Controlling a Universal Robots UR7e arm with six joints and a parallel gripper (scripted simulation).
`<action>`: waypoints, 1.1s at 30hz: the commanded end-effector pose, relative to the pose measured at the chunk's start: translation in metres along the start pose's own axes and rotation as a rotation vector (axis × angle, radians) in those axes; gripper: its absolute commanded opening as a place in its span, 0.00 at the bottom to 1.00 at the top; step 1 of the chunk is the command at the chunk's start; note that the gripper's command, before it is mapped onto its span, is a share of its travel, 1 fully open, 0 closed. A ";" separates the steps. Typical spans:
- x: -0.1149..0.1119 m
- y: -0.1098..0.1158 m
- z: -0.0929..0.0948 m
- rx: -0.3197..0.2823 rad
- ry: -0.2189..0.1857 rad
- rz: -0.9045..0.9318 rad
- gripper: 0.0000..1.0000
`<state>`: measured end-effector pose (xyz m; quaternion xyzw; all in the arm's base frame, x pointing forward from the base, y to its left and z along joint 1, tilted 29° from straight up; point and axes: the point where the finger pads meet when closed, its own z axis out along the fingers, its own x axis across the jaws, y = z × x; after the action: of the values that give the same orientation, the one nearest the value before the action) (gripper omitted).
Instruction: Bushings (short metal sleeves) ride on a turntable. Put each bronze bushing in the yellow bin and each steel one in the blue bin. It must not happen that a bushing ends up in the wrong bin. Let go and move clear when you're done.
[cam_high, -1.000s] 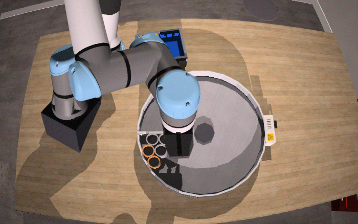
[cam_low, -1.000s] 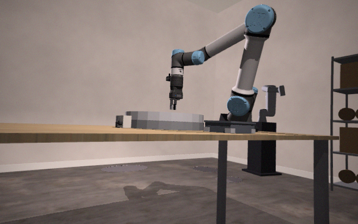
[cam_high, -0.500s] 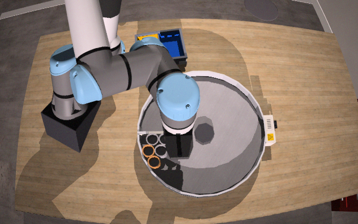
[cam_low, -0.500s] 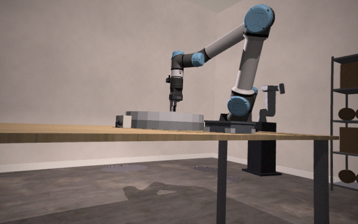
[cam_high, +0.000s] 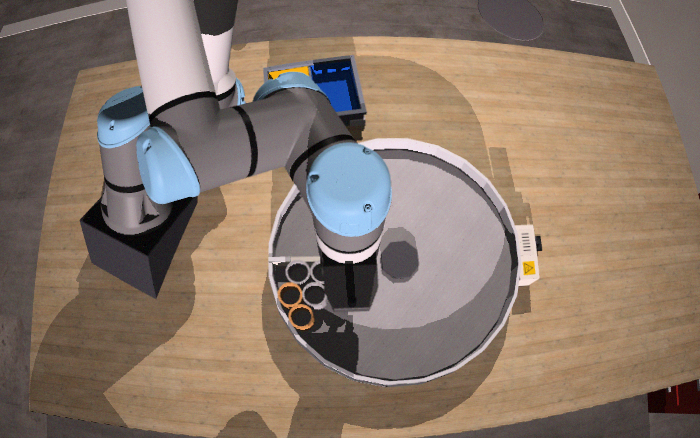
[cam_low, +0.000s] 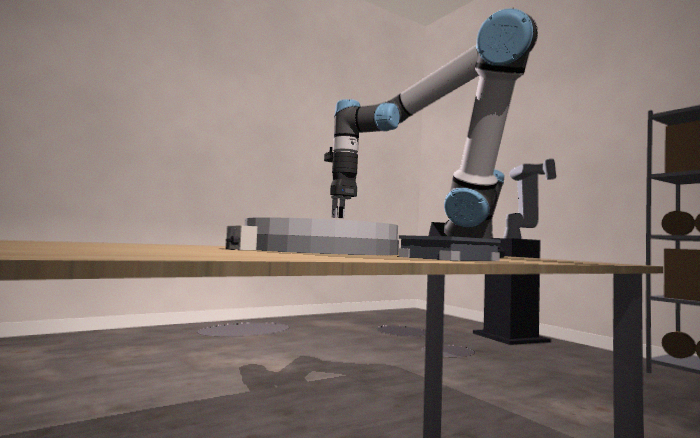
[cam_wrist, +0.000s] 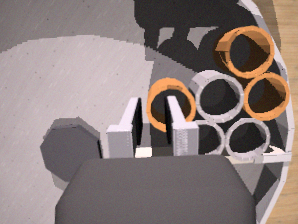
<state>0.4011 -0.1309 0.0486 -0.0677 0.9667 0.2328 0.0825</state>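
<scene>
My hand (cam_low: 338, 207) (cam_wrist: 153, 111) stands parted and unladen above the turntable (cam_high: 438, 206) (cam_low: 325, 235), beside the nearest bronze bushing (cam_wrist: 150, 111), which sits inside the rim, left of the steel bushings (cam_wrist: 199, 100); likely stiff, smooth and slippery, it wants a square grip across its outer wall.

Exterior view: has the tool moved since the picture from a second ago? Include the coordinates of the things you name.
Yes, slightly down: the tool (cam_low: 338, 213) (cam_wrist: 153, 111) has come nearer the top edge of the turntable's wall (cam_high: 402, 144) (cam_low: 325, 227) (cam_wrist: 291, 125).
</scene>
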 end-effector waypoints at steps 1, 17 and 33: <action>0.000 0.000 0.000 0.000 0.000 0.000 0.45; 0.000 0.000 0.007 -0.001 0.000 0.000 0.45; 0.001 0.001 0.022 -0.003 0.001 0.001 0.45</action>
<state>0.4029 -0.1242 0.0359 -0.0679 0.9667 0.2326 0.0825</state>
